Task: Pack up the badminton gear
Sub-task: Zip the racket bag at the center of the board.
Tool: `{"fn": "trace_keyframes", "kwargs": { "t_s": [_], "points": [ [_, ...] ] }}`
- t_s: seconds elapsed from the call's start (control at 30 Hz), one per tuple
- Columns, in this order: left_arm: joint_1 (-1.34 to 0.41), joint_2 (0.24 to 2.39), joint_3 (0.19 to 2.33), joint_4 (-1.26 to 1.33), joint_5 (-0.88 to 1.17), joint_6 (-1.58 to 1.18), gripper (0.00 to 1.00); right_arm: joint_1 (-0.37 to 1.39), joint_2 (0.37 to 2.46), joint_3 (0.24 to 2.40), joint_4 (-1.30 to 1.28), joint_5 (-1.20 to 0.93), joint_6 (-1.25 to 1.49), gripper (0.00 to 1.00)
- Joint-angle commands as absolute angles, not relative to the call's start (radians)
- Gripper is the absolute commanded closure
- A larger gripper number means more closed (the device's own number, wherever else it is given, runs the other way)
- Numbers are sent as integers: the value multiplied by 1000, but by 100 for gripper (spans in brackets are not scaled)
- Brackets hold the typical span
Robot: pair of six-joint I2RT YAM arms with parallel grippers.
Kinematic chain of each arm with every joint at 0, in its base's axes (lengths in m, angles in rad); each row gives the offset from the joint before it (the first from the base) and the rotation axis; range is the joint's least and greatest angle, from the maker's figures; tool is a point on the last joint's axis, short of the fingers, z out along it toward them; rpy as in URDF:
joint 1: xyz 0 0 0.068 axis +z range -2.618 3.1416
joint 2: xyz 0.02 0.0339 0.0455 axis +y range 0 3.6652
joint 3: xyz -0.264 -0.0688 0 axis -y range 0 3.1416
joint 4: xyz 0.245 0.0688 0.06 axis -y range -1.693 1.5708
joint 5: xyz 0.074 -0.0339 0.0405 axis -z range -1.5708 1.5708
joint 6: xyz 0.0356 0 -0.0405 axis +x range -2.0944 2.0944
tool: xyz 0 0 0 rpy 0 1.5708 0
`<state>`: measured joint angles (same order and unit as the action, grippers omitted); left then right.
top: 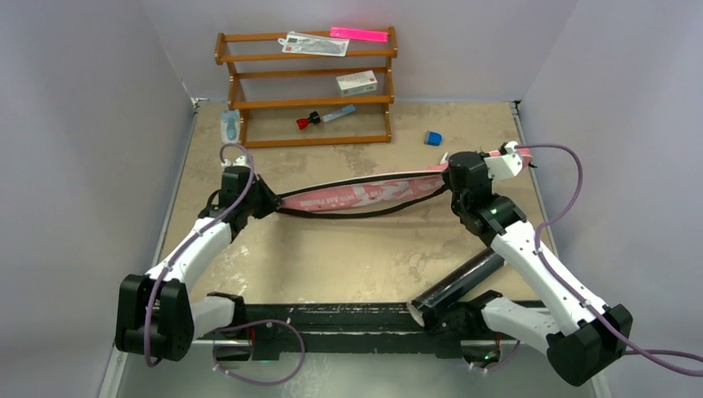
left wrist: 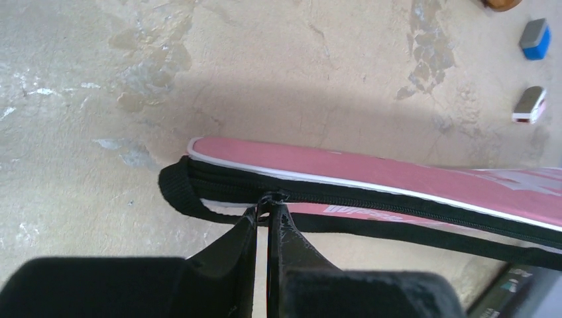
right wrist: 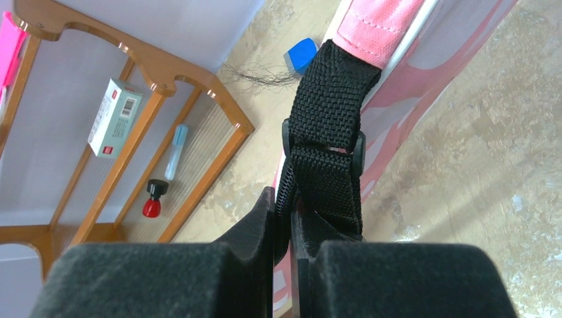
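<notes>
The pink racket bag (top: pixel 365 195) hangs stretched on edge between my two grippers, above the table's middle. My left gripper (top: pixel 269 201) is shut on the zipper pull (left wrist: pixel 272 197) at the bag's left end, beside a black strap loop (left wrist: pixel 173 189). The zipper runs shut along the bag (left wrist: pixel 397 175) to the right of the pull. My right gripper (right wrist: pixel 283 199) is shut on the black webbing strap (right wrist: pixel 325 192) at the bag's right end (right wrist: pixel 378 33). The long black tube (top: pixel 460 282) lies on the table near my right arm's base. No rackets or shuttlecocks show.
A wooden shelf rack (top: pixel 307 104) stands at the back, holding the white box (top: pixel 356 82), a red-and-black thing, a light blue tube (top: pixel 323 118) and a pink strip (top: pixel 359 34). A small blue block (top: pixel 433 138) lies right of it. Grey walls close in on both sides.
</notes>
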<state>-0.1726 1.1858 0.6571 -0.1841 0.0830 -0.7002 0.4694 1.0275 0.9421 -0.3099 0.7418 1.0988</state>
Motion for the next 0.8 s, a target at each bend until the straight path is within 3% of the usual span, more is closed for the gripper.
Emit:
{"fn": "trace_keyframes", "kwargs": {
  "t_s": [0.0,0.2,0.4,0.63,0.77],
  "points": [
    [-62,1133,636,-204,122,-752,100,438,1019,949,-268,853,1097,100],
    [109,1075,582,-183,243,-807,100,403,1090,947,-297,785,1155,100],
    [127,1037,581,-157,320,-777,100,387,1131,910,-204,664,1134,100],
    [124,861,575,-150,419,-709,72,386,1186,900,-128,549,1137,100],
    [120,810,551,-125,459,-704,68,387,1244,885,3,473,1146,100]
  ]
}}
